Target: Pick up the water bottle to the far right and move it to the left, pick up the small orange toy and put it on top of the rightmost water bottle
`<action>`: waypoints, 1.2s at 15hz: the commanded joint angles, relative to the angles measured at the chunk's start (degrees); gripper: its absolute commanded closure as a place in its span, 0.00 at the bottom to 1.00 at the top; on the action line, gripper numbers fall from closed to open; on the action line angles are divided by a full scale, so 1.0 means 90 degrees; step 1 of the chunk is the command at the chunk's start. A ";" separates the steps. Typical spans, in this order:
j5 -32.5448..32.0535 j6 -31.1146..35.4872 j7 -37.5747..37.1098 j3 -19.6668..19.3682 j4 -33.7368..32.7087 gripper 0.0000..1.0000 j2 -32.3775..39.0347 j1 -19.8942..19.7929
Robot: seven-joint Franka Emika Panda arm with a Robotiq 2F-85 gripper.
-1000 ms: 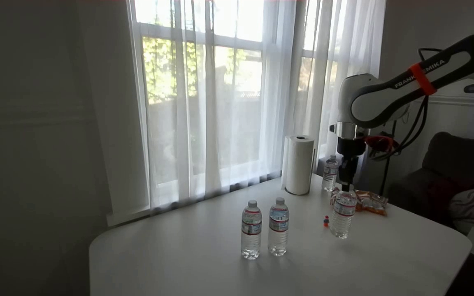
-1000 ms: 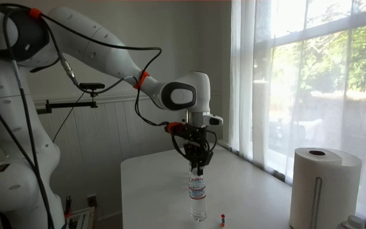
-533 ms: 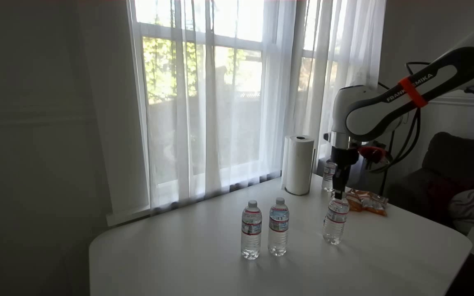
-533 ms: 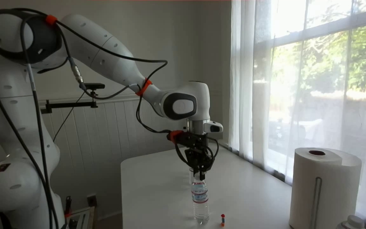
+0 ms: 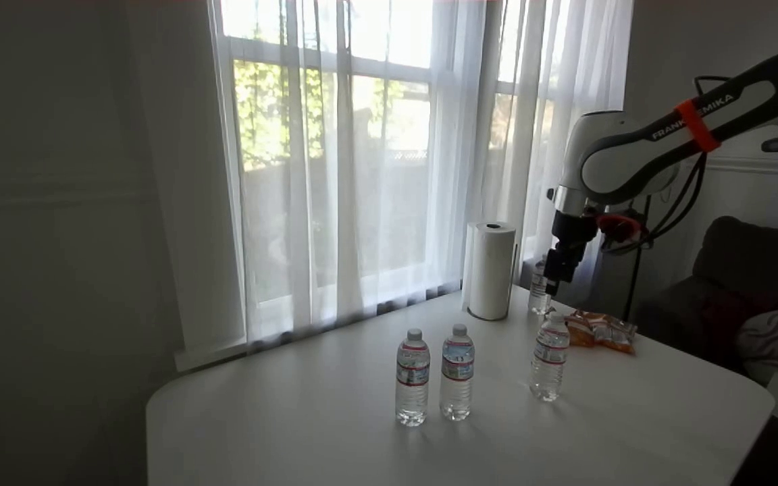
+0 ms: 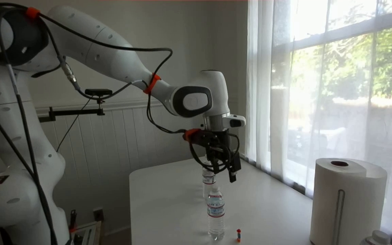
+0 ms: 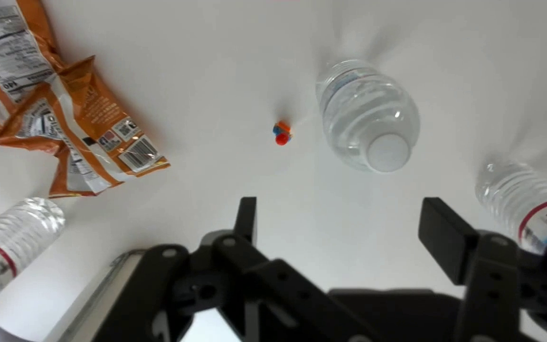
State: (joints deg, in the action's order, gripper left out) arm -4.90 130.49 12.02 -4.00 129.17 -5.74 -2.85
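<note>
A clear water bottle [image 5: 549,364] stands upright on the table, seen from above in the wrist view as a bottle [image 7: 368,114] with a pale cap. Above it and off to the window side, my gripper [image 7: 341,218] is tilted and open, nothing between its fingers. The small orange toy [image 7: 281,133], with blue parts, stands near that bottle [image 6: 216,214]; an exterior view also shows the toy [image 6: 239,235]. A further water bottle [image 5: 539,293] stands at the back, partly behind the gripper [image 5: 551,287]. Which bottle counts as rightmost differs between views.
Two more water bottles [image 5: 412,378] stand side by side away from the arm. A paper-towel roll [image 5: 491,270] is by the window, and orange snack bags [image 7: 83,137] lie beyond the toy. The table edge [image 5: 764,405] curves on the arm's side.
My gripper went down with the water bottle while shut on its top, then opened and rose, tilting toward the window. The bottle now stands alone, slightly shifted. The toy has not moved.
</note>
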 commanded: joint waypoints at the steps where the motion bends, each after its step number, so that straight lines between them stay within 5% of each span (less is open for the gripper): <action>1: 0.0015 0.0088 -0.0799 -0.0132 -0.0114 0.00 0.0106 -0.0222; 9: -0.0146 0.0147 -0.2657 -0.0202 -0.0385 0.00 0.1175 -0.0378; 18: 0.0513 -0.0252 -0.2534 -0.0206 -0.1452 0.00 0.2540 -0.0401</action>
State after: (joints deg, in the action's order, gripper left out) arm -3.07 131.04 -11.77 -5.70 120.58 13.14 -6.41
